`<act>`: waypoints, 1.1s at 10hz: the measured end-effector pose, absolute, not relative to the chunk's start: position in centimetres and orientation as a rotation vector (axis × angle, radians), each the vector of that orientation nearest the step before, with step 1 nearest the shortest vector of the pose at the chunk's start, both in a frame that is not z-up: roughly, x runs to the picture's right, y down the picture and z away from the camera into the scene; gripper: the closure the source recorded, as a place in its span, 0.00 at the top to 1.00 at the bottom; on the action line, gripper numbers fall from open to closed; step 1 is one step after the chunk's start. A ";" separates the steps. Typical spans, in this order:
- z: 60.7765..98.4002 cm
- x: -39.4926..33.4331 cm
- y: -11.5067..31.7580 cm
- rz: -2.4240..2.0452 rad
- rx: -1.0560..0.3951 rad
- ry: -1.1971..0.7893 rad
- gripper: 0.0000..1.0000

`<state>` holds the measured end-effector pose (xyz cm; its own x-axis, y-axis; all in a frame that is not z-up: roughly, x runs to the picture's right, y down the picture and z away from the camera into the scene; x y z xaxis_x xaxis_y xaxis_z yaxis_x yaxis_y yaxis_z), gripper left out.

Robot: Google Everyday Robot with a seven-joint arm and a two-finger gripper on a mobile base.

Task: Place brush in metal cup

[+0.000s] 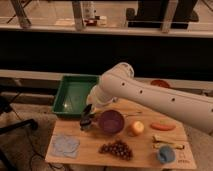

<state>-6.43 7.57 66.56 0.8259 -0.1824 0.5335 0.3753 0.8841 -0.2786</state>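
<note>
The metal cup [86,124] is small and silvery. It stands on the wooden table [90,150] just left of the purple bowl [111,121]. My gripper [88,114] hangs at the end of the white arm [150,97], directly above the cup and well above its rim. The gripper is dark and seems to merge with the cup's top. I cannot make out the brush as a separate thing; it may be hidden at the gripper.
A green tray [75,95] sits behind the cup. On the table are grapes [116,148], an orange fruit [136,128], a carrot [162,126], a blue cloth [65,145], tan pieces [167,142] and a blue round object [165,155]. A red bowl [160,83] is behind the arm.
</note>
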 end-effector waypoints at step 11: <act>66.6 -5.9 8.0 -0.312 -0.374 -0.522 0.02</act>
